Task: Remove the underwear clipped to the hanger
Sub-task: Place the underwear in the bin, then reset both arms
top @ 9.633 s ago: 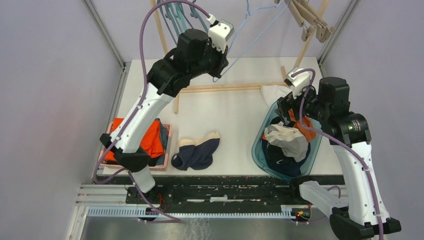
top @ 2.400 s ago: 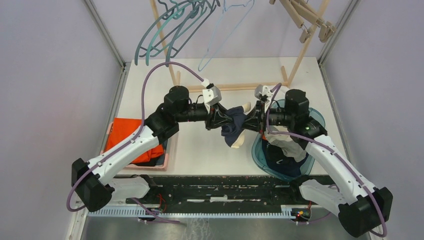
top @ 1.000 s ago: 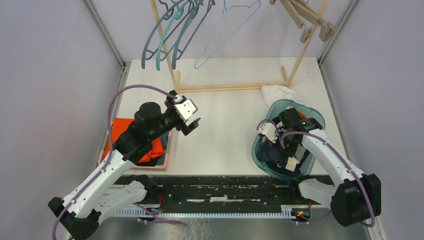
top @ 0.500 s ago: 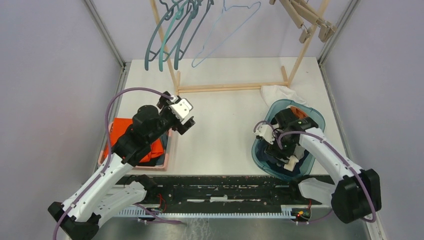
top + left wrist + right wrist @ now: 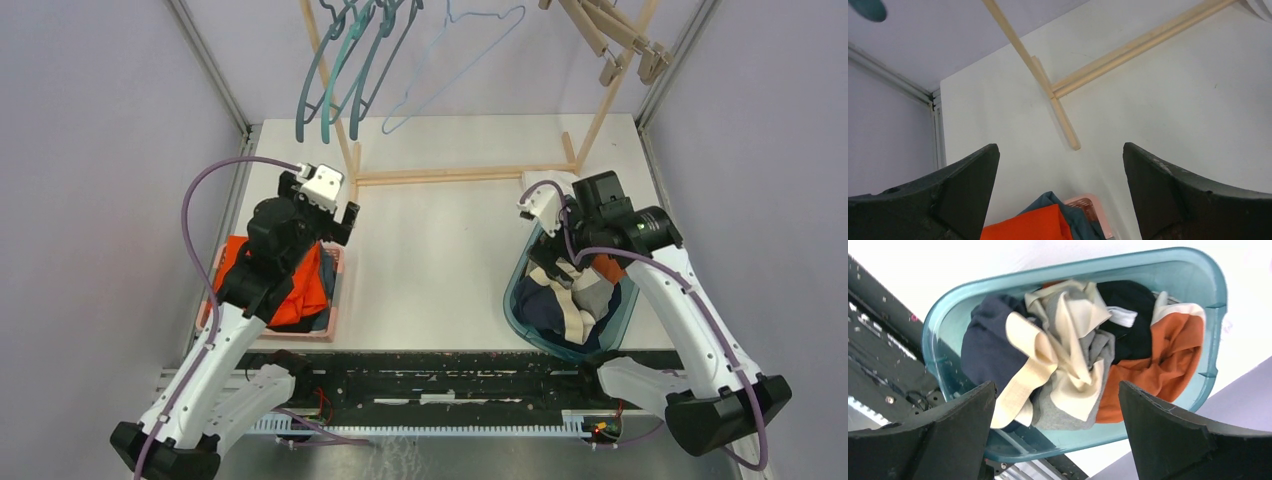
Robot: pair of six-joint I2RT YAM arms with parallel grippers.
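The small soft cloth underwear [image 5: 1073,355] in navy, cream, grey, black and orange lies crumpled in the translucent teal plastic tub [image 5: 1128,260] at the table's right side, none of it on the thin wire hangers [image 5: 340,60] (these hang bare at the back). The right gripper [image 5: 1055,385] hovers above the heap, jaws spread wide and empty; the left gripper [image 5: 1059,150] is likewise open, holding nothing. The garments look light, limp and likely to cling together, so a pinch on a raised fold or the cream waistband [image 5: 1023,370] would serve best. The heap points no one way; its long axis follows the tub, lower left to upper right in the right wrist view.
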